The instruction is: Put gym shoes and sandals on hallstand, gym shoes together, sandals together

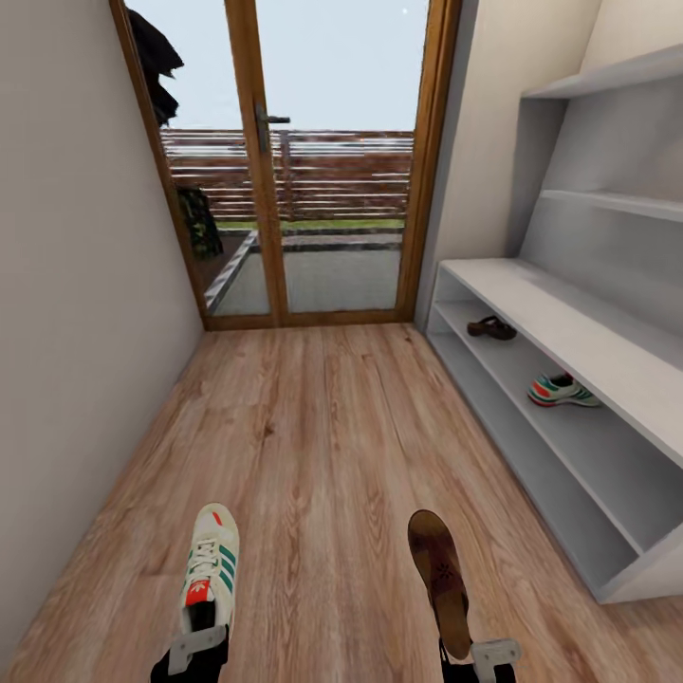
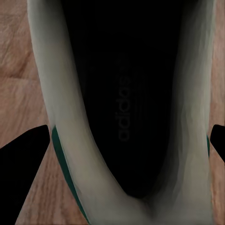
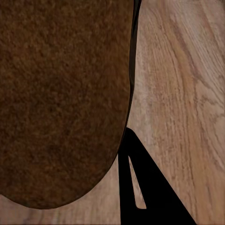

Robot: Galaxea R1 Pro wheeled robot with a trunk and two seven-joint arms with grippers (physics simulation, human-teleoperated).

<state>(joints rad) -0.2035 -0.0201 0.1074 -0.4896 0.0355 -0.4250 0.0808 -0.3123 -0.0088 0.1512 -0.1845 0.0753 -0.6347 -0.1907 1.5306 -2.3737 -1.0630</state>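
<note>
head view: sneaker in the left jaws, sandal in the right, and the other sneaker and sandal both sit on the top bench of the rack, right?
Not quite. The head view shows the other sandal and other sneaker on the rack's open shelf under the bench top, not on it. The rest holds: sneaker at the left gripper, sandal at the right gripper.

Matt, light brown wood grain with knots is seen across the corridor floor [image 1: 323,427]. A gym shoe [image 1: 211,567], gripped at its heel by the left gripper [image 1: 194,655], is shown in off-white, smooth leather-like material with green stripes; its lining [image 2: 126,93] is matt black, faintly embossed. The sandal [image 1: 442,579] held in the right gripper [image 1: 479,659] is shown footbed up — a rough, grainy dark brown surface [image 3: 61,98], dull rather than shiny. The gripper fingers [image 3: 145,187] are plain matt black. Well beyond the right gripper, the hallstand [image 1: 569,332] looks smooth, pale grey-white and painted — no sheen.
</note>
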